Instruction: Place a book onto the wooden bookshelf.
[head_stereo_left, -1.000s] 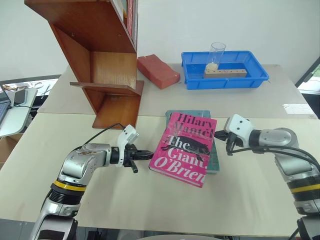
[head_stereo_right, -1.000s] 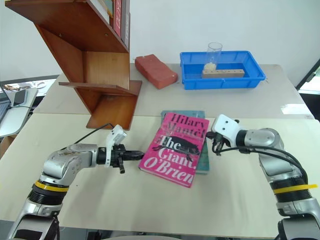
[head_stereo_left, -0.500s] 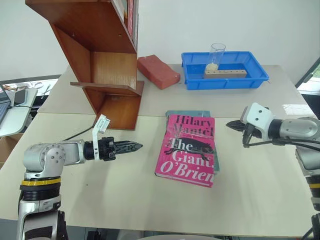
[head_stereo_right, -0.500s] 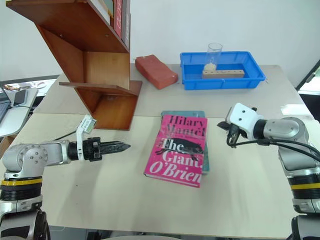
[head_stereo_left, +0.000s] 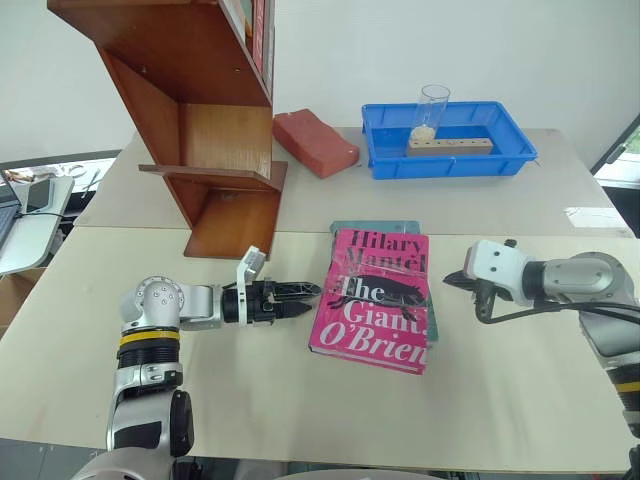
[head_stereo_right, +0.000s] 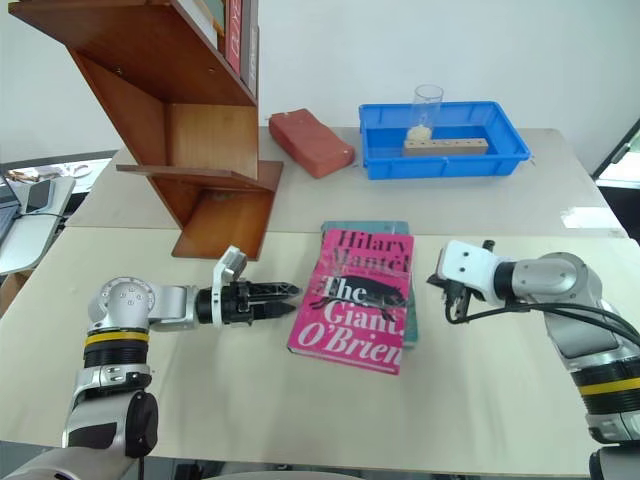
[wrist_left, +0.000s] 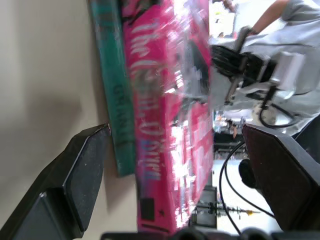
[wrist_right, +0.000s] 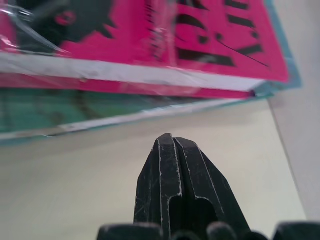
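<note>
Pink book (head_stereo_left: 378, 300) lies flat on the table (head_stereo_left: 300, 400), cover up, resting on top of a teal book (head_stereo_left: 372, 228) whose edges stick out at the far end & along the R side. Both sit roughly mid-table, well apart from the wooden bookshelf (head_stereo_left: 215, 130), which stands at the far L w/ its slanted side panels; a few books (head_stereo_left: 262, 35) stand on its upper shelf.

L gripper (head_stereo_left: 305, 297) is level w/ the table, pointing at the pink book's L edge, tips just beside it; can't tell if touching. Fingers (wrist_left: 75, 180) spread wide in the L wrist view, w/ the edges of both books between them. Holding nothing.

R gripper (head_stereo_left: 458, 281) is just off the R side of the 2 books, near but apart, fingers (wrist_right: 172, 190) pressed together, empty.

Behind, across the table: red brick-like block (head_stereo_left: 315, 142) next to the shelf base, blue tray (head_stereo_left: 450, 140) w/ a clear glass (head_stereo_left: 432, 110) & a wooden block (head_stereo_left: 450, 146) inside
</note>
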